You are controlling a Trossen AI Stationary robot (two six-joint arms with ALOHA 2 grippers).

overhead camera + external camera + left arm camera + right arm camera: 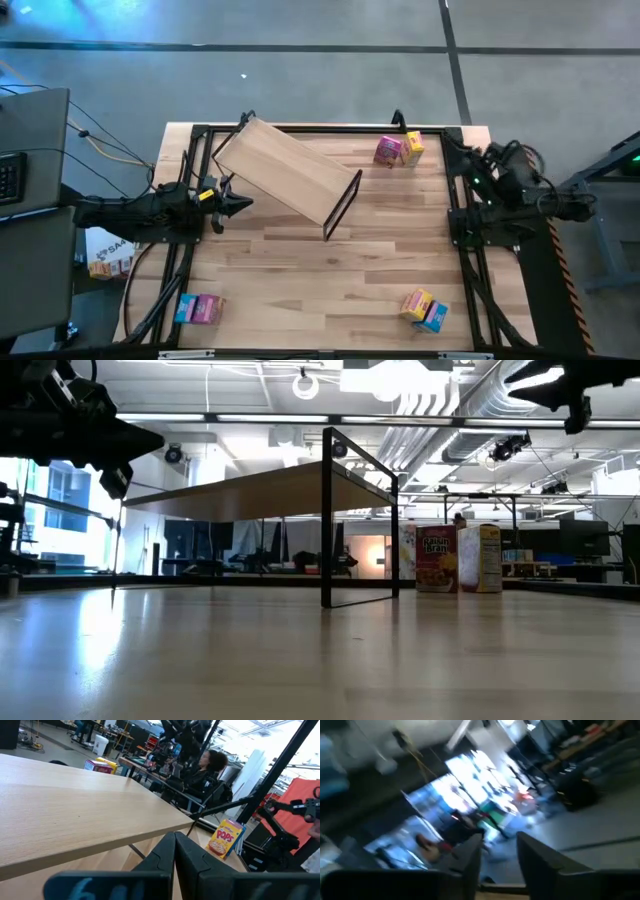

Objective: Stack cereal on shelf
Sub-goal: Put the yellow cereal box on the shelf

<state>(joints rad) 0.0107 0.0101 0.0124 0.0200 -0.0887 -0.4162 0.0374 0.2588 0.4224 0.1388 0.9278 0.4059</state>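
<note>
The shelf [285,168], a light plywood board on a black wire frame, stands askew at the table's far left-centre. Its right leg frame [358,598] rests on the table. My left gripper [245,203] is shut, and its fingertips [175,841] sit just outside the board's near-left edge [150,834]. My right gripper [497,847] is open and empty, raised at the table's right edge. The cereal boxes stand in pairs: pink [388,150] and yellow [413,146] at the far right, yellow [416,302] and blue [433,318] at the near right, and blue [186,308] and pink [208,310] at the near left. My left gripper has its shut fingertips close beside the board's near-left edge [165,831]. They come level from the table's left side. I cannot tell whether they touch the board.
Black frame rails [470,240] run along the table's left and right sides. The middle and near part of the tabletop [320,290] is bare wood. A person [210,765] sits beyond the table's right side. A monitor and cables [40,140] stand off the table's left side.
</note>
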